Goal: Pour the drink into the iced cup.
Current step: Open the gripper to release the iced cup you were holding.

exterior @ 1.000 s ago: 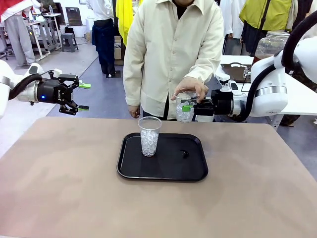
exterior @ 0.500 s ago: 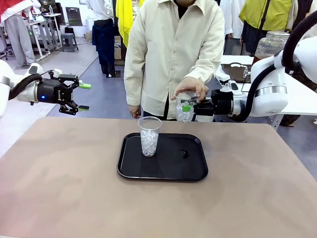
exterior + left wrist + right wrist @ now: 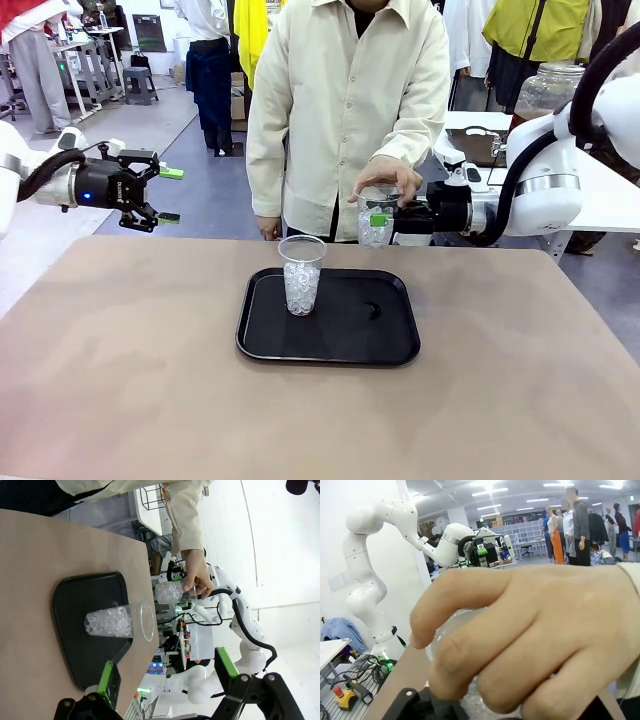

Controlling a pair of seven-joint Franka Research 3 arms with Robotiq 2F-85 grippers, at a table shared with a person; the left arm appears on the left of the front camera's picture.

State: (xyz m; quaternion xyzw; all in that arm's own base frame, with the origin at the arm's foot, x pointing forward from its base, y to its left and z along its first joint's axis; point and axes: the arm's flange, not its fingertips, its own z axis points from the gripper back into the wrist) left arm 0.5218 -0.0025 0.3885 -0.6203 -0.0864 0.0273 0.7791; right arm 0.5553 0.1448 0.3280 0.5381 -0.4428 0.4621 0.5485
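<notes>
A clear iced cup (image 3: 300,275) stands upright on the black tray (image 3: 330,345); in the left wrist view the same cup (image 3: 112,622) lies sideways in the picture. A second cup of ice (image 3: 374,232) hangs above the table's far edge. The person's hand (image 3: 385,178) grasps its rim from above, and my right gripper (image 3: 378,225) reaches it from the right with a green pad against its side. In the right wrist view the hand (image 3: 535,630) covers nearly all of that cup (image 3: 445,630). My left gripper (image 3: 170,195) hovers open and empty at the far left. The drink is out of view.
A small dark object (image 3: 373,310) lies on the tray's right half. A large lidded glass jar (image 3: 548,88) stands on a white table behind my right arm. The person stands close against the table's far edge. Bare brown tabletop (image 3: 130,380) surrounds the tray.
The held cup and my right gripper's green pad have shifted very slightly right and down. The person's hand stays on the cup. The left arm has not moved.
</notes>
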